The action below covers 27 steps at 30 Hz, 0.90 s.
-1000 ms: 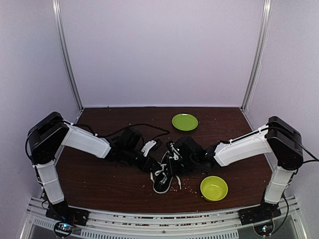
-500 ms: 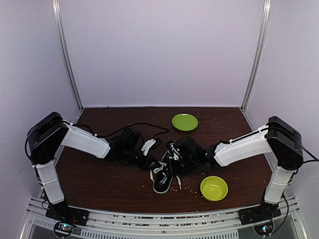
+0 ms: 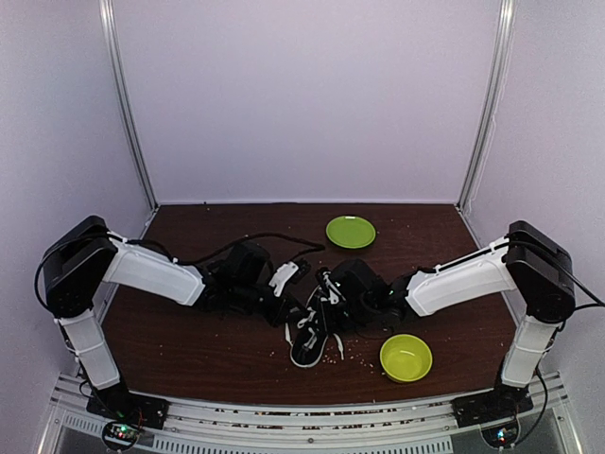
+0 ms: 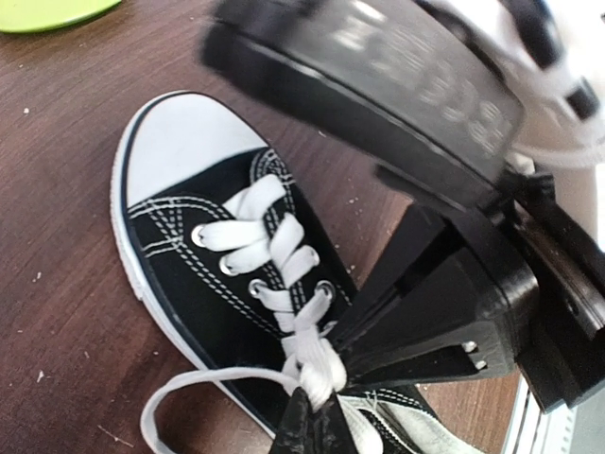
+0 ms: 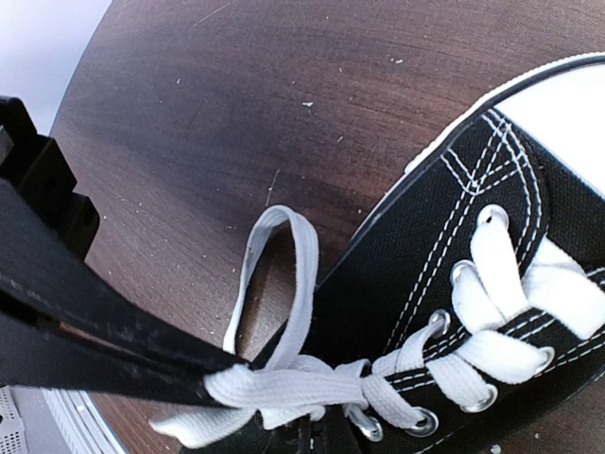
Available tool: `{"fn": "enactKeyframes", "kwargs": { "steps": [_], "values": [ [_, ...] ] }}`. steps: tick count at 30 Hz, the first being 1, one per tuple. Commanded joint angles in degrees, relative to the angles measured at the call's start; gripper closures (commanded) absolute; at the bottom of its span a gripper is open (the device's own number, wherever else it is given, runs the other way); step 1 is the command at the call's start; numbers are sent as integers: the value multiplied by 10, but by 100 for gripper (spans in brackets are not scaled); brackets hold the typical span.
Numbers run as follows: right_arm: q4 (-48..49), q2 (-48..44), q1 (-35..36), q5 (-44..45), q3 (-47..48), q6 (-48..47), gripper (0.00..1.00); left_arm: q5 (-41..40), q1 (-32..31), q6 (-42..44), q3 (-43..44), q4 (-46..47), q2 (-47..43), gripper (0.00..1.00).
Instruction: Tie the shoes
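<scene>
The shoes are one black low-top sneaker (image 3: 308, 348) with a white toe cap, lying mid-table between both arms. Its white laces (image 4: 274, 236) run up the eyelets to a bunched crossing. My left gripper (image 4: 317, 418) is shut on that bunch at the bottom edge of the left wrist view. A loose loop (image 4: 189, 390) trails left onto the wood. My right gripper (image 4: 367, 340) comes in from the right, shut on the lace at the same bunch. In the right wrist view, the loop (image 5: 284, 274) arches over the table and the left fingers (image 5: 142, 355) pinch the lace. My right gripper's tips (image 5: 321, 438) barely show.
A green plate (image 3: 351, 232) lies at the back centre. A green bowl (image 3: 406, 357) stands near the front, right of the sneaker. Crumbs are scattered on the brown table (image 3: 189, 340) around the sneaker. A black cable (image 3: 255, 240) crosses behind the left arm.
My left gripper has shut on the lace, and the left arm's elbow has shifted slightly left. The right arm and the sneaker have not moved.
</scene>
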Motion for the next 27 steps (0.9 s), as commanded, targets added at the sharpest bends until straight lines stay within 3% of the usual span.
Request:
{"fn": "enactKeyframes", "kwargs": {
  "steps": [1, 10, 21, 27],
  "values": [
    [-30, 17, 2, 20, -7, 5, 100, -29, -15, 25, 13, 5, -12, 100],
    [-22, 10, 6, 20, -2, -5, 100, -57, -18, 38, 30, -32, -6, 100],
    [-38, 28, 6, 40, 18, 11, 100, -8, -39, 92, 32, -45, -17, 100],
    [-37, 26, 7, 46, 13, 16, 100, -43, -62, 131, 54, -85, -10, 100]
  ]
}}
